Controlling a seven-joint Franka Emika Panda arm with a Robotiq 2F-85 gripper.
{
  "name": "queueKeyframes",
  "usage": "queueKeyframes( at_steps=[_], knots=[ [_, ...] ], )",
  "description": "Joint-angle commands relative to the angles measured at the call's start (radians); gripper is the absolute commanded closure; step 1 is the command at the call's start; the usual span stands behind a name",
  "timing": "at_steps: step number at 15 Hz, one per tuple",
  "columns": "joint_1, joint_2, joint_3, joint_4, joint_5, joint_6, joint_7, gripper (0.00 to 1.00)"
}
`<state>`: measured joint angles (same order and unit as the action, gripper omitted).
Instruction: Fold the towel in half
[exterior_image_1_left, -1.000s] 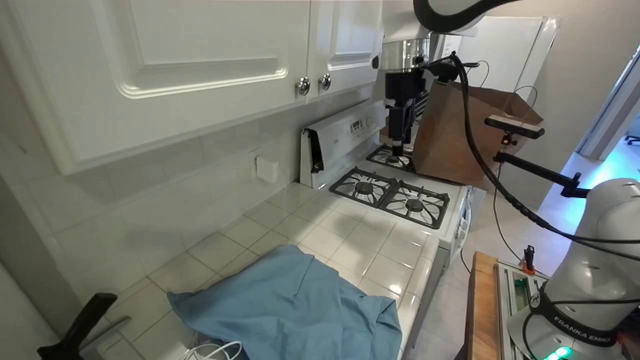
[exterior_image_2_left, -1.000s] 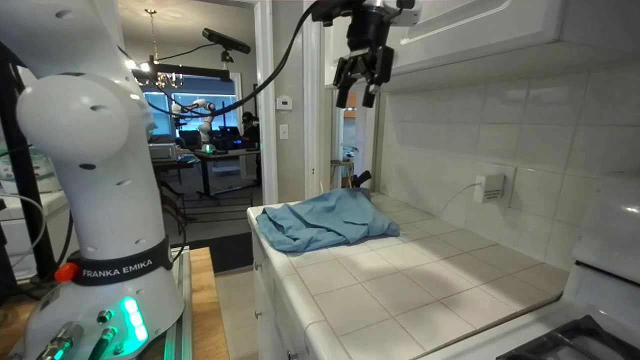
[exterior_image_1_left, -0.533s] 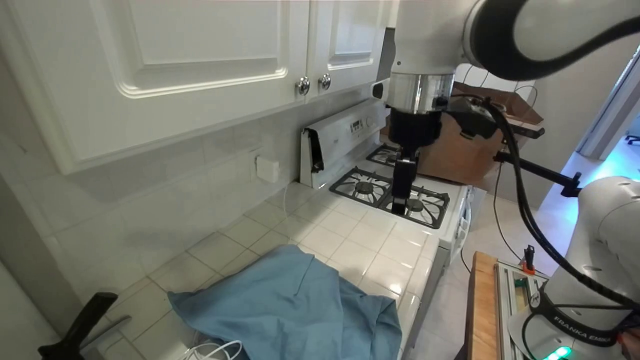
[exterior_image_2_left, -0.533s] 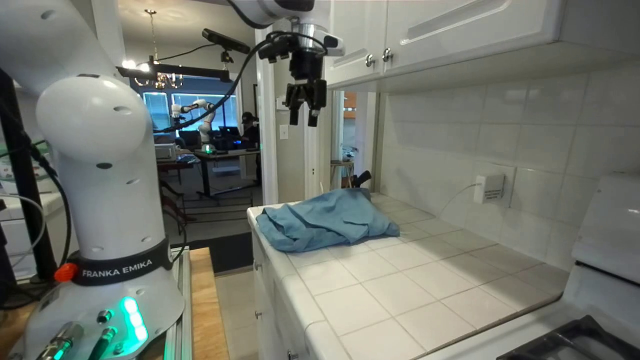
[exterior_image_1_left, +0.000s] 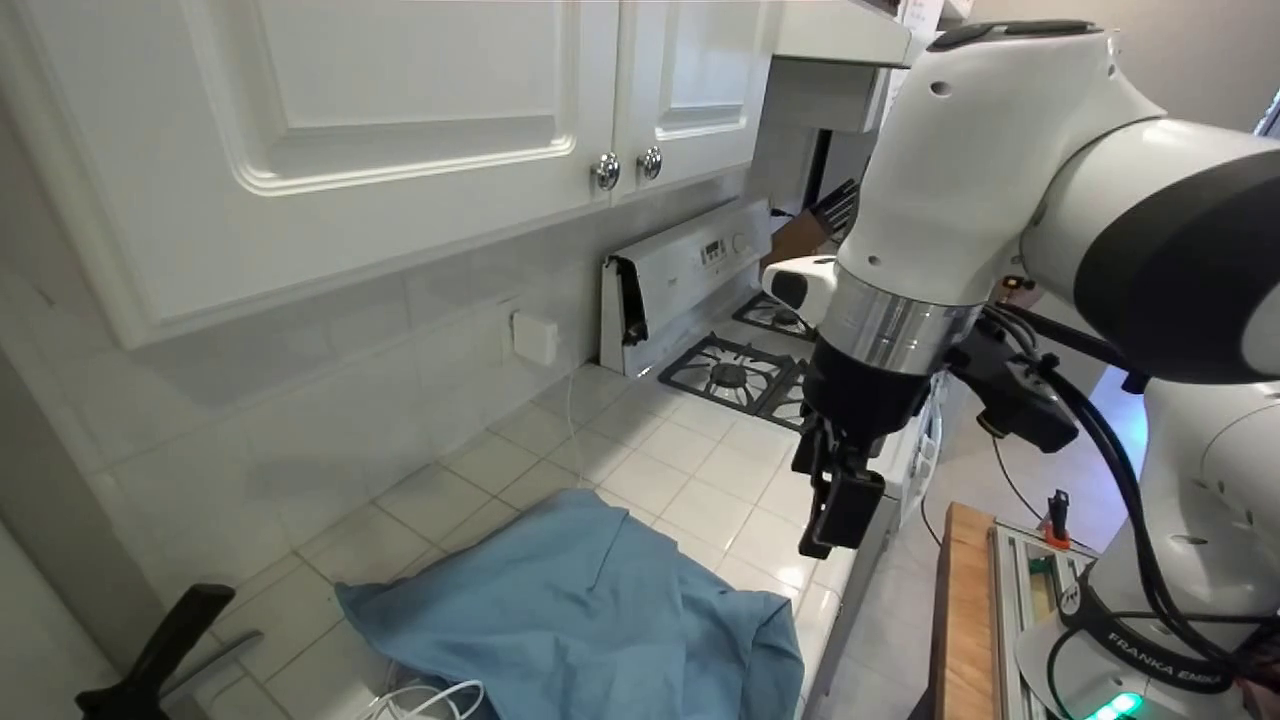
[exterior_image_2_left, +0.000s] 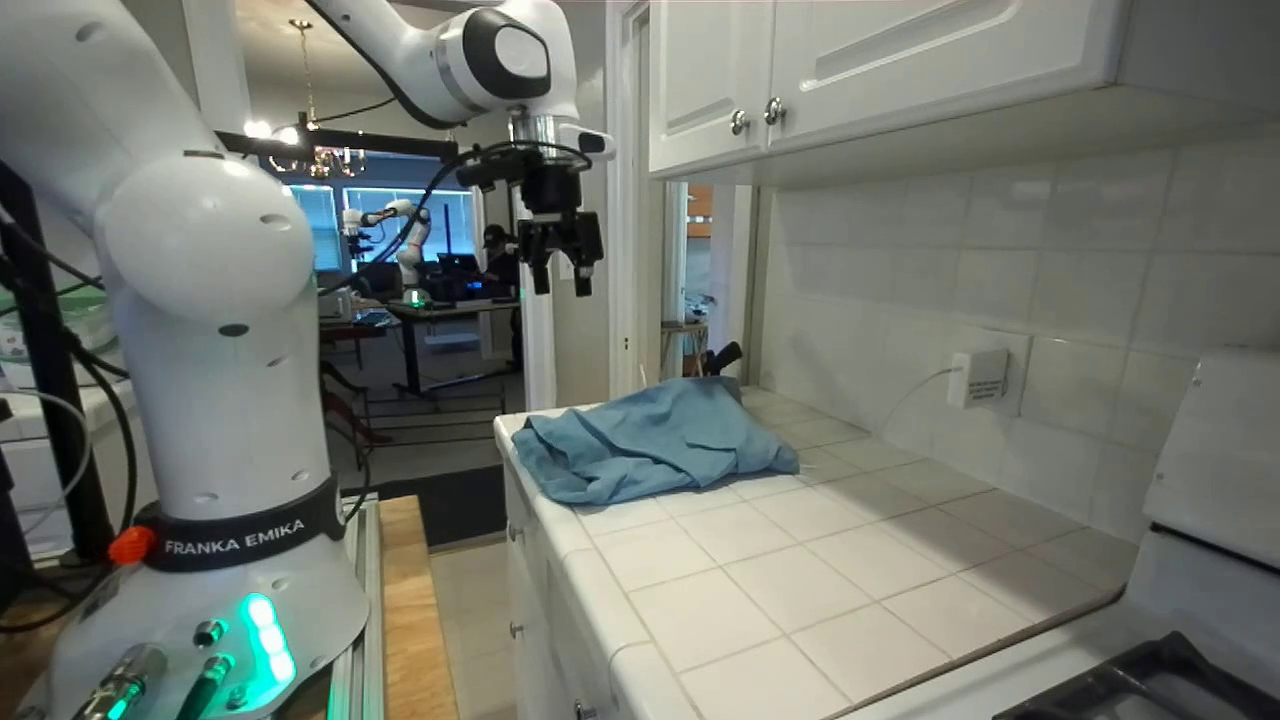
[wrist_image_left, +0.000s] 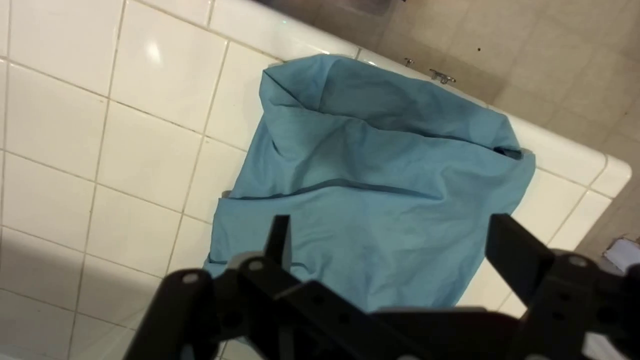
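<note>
The towel is a rumpled light blue cloth lying on the tiled counter, seen in both exterior views (exterior_image_1_left: 590, 620) (exterior_image_2_left: 650, 445) and in the wrist view (wrist_image_left: 360, 155). Its edge by the counter's front has a folded-over, bunched strip, and creases run across its middle. My gripper (exterior_image_1_left: 822, 520) is open and empty. In an exterior view the gripper (exterior_image_2_left: 562, 290) hangs well above the counter, pointing down. In the wrist view the fingers (wrist_image_left: 390, 220) are wide apart with the towel far below them. The gripper hides the towel's lower part there.
The white tiled counter (exterior_image_2_left: 780, 580) meets the stove (exterior_image_1_left: 730, 375) at one end. White cabinets (exterior_image_1_left: 400, 150) overhang it. A plug adapter (exterior_image_2_left: 978, 375) sits on the wall. A black-handled object (exterior_image_1_left: 165, 645) and a white cable (exterior_image_1_left: 430, 695) lie beside the towel.
My gripper has come down from high above the stove side, moving toward the counter's front edge and the towel. The towel has not moved.
</note>
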<state>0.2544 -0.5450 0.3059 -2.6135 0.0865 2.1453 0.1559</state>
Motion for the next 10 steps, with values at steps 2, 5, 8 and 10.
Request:
queueKeyframes(
  at_steps=[2,5,8,10],
  knots=[
    [0.009,0.0,-0.011,0.001,-0.006,-0.001,0.004,0.0],
    [0.017,0.016,-0.004,0.008,-0.001,0.005,0.002,0.0],
    [0.041,0.048,0.048,0.011,-0.012,0.009,0.035,0.0],
    [0.05,0.073,0.112,0.006,-0.032,0.027,0.111,0.0]
  ],
)
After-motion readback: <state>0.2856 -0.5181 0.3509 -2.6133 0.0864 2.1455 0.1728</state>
